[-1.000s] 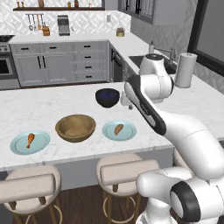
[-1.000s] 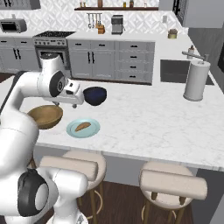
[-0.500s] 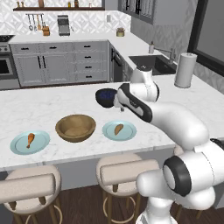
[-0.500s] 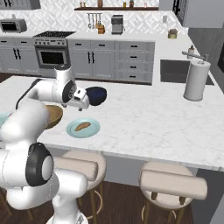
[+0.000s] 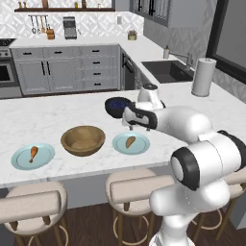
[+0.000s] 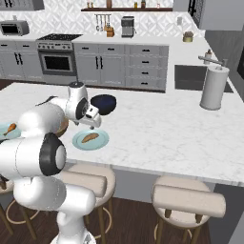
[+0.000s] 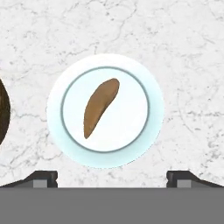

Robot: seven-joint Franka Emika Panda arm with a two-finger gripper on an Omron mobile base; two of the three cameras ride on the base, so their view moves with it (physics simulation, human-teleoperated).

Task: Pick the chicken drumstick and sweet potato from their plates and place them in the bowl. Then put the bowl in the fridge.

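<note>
My tool [image 7: 112, 177] hangs spread wide above the sweet potato [image 7: 100, 106], which lies on its plate [image 7: 144, 144]; wooden bowl [image 5: 83, 140] just beside.

Base views flank counter [image 5: 57, 113], hand view — overhead (close)

Kitchen bkgd: white marble counter [image 5: 57, 113], grey cabinets [image 5: 62, 72].
Padded stools [image 6: 188, 200] on dark wood floor [image 6: 138, 224]; patterned tile wall [image 6: 62, 16].

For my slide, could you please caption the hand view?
Open gripper hovering above the sweet potato on its light-blue plate, marble counter around.
</note>
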